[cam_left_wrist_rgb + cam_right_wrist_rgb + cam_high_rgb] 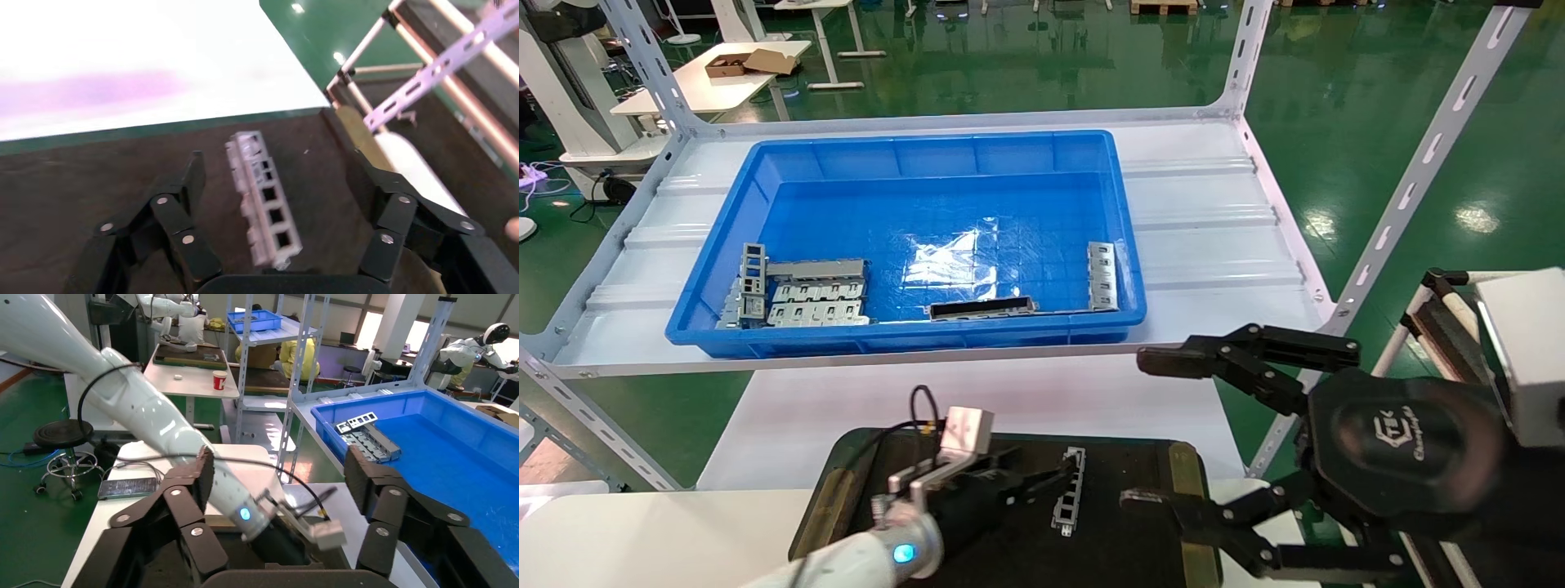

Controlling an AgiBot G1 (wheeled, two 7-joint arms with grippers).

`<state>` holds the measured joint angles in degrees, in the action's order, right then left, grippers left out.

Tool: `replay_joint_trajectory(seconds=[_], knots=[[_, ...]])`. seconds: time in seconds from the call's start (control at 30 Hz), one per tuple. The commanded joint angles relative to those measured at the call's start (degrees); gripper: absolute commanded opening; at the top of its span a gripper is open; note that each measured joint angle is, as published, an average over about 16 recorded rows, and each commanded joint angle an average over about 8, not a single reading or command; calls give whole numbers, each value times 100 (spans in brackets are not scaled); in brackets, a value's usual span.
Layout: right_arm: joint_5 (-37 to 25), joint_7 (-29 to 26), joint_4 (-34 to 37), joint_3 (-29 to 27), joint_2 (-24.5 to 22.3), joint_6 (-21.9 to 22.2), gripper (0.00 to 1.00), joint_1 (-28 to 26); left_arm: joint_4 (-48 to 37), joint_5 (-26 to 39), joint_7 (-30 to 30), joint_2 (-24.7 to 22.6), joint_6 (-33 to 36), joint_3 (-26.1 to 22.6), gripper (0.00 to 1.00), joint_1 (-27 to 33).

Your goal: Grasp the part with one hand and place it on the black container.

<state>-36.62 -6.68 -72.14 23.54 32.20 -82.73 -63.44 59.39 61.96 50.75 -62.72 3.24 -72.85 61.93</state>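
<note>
White shelving behind; part (pixel 264 199) lies flat on the black container (pixel 1124 539) between the spread fingers of the left hand (pixel 275 211), untouched, so withdrawing crookedly could clip and skew it; right hand (pixel 1173 433) open, idle alongside.

Two end effectors, left (pixel 1042 482) and right (pixel 1164 433), are showing. One ladder strip (pixel 1071 490) is lying on one black tray (pixel 846 465); one blue bin (pixel 911 155) is standing behind.
</note>
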Motion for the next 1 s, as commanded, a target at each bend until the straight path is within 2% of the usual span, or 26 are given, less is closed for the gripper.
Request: replay_joint_trajectory(seconds=[0.03,0.57,0.77,1.0], knots=[[0,0,0,0,0,0,100,0,265,110,-130,280,158,109,100,-31],[0,0,0,0,0,0,100,0,1713,125,-1508,1932,1426,962,100,-403],[0,0,0,0,0,0,100,0,1782,-272,-2303,2319,2268,1419,100,-482],[0,0,0,1,0,0,100,0,1733,-1070,-3546,2648,3278,2136,100,-671]])
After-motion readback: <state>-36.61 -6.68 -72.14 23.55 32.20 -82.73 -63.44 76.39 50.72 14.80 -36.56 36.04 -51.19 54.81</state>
